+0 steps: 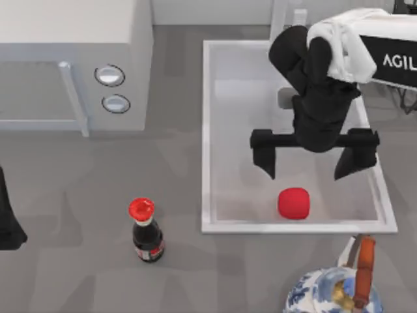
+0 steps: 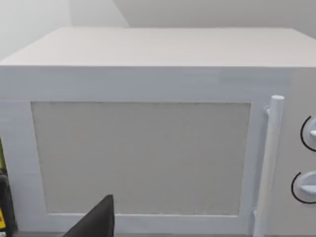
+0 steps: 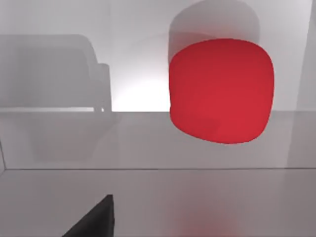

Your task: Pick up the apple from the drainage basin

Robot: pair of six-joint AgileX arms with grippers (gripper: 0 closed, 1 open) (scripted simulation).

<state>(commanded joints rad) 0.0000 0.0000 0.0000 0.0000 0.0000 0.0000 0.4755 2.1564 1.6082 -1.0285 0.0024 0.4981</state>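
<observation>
The apple [image 1: 294, 203] lies ungrasped on the basin [image 1: 207, 130] floor by its near wall. The right gripper [image 1: 314, 163] is held spread wide above it; descent, closing and lifting remain. The left arm is parked at the table's left edge.

Glossy white basin [image 1: 208, 130]; smooth matt apple [image 1: 294, 203]

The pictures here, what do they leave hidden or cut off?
- Top view: the right arm hides part of the drainage basin floor behind the open right pincer.
- Top view: the blue-and-white teapot is cut off by the bottom edge.
- Top view: the left arm is cut by the left edge.
- Right wrist view: the apple shows one side alone.
</observation>
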